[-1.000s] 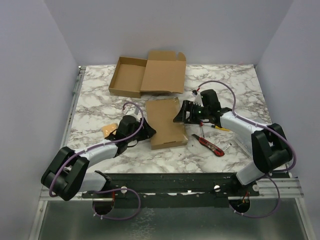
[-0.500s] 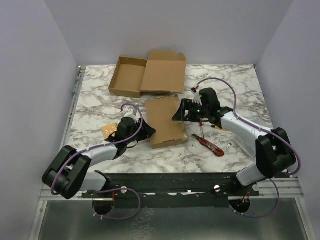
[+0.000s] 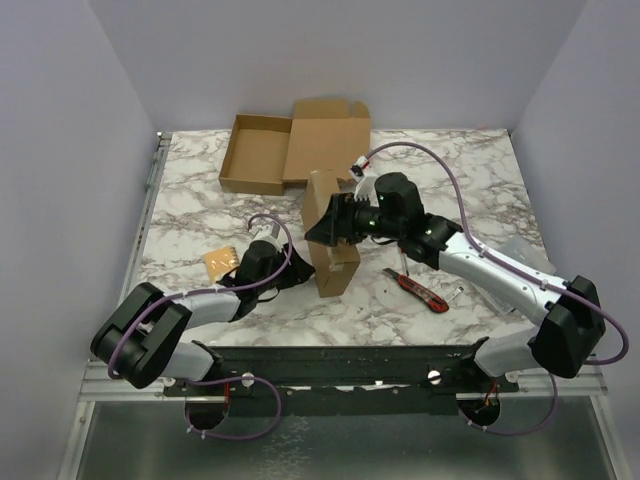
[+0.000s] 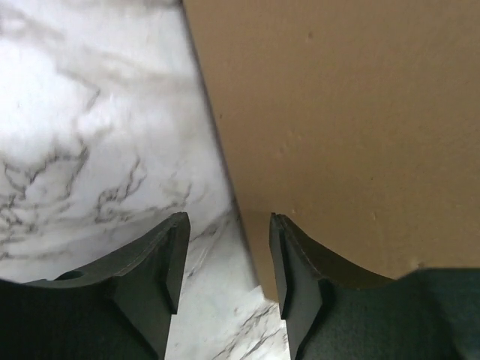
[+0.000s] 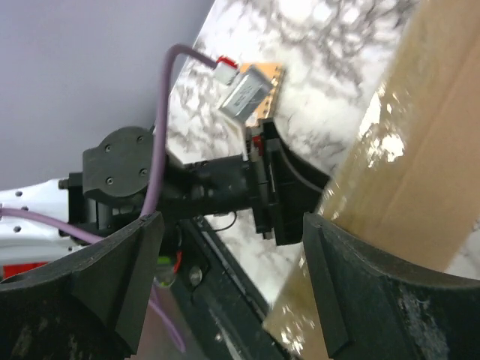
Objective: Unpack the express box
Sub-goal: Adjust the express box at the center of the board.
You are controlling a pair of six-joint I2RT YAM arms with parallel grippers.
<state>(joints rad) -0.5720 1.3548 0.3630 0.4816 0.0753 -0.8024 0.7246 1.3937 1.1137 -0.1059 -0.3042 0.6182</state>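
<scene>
The express box (image 3: 338,268), a shut brown cardboard box, stands tilted up on one long edge in the middle of the table. My right gripper (image 3: 322,228) is up at the box's raised left side. In the right wrist view this gripper (image 5: 232,221) is open wide, and the taped box (image 5: 427,157) lies against one finger only. My left gripper (image 3: 298,272) sits low on the table at the box's near left corner. In the left wrist view it (image 4: 225,221) is open, with the box's (image 4: 352,120) edge just reaching into the gap.
An open empty cardboard box (image 3: 290,150) lies at the back of the marble table (image 3: 470,180). A red utility knife (image 3: 420,290) rests to the right of the express box. A small orange packet (image 3: 220,263) lies left of my left gripper.
The express box has gone from lying flat to standing tilted on its edge. My right gripper swung left and up with it. My left gripper stayed about where it was.
</scene>
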